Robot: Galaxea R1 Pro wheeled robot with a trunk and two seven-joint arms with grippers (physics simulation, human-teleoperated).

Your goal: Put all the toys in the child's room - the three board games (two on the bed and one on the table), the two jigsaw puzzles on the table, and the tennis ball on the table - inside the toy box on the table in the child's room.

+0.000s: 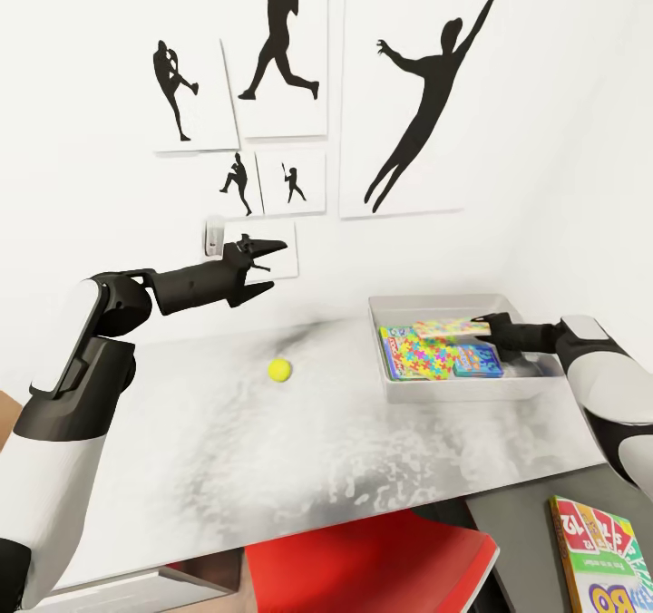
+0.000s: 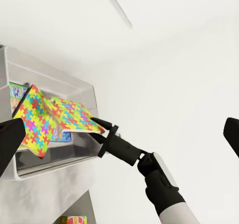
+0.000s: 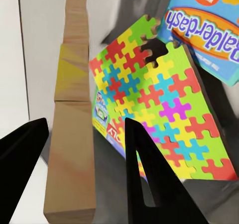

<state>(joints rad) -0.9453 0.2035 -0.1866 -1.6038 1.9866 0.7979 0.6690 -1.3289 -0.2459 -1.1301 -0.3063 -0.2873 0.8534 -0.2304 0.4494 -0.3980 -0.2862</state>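
The tennis ball lies on the light-grey table, left of the toy box. Inside the toy box a jigsaw puzzle leans over one board game, beside a blue board game. A second jigsaw puzzle hangs over the box's far side; in the right wrist view it is edge-on. My right gripper is open, its fingers standing either side of that sheet with a gap. Raised near the wall, my left gripper is open and empty. The long Skip-Bo board game lies on the dark-grey section.
The white wall with silhouette posters stands just behind the table. A red chair seat sits under the table's front edge.
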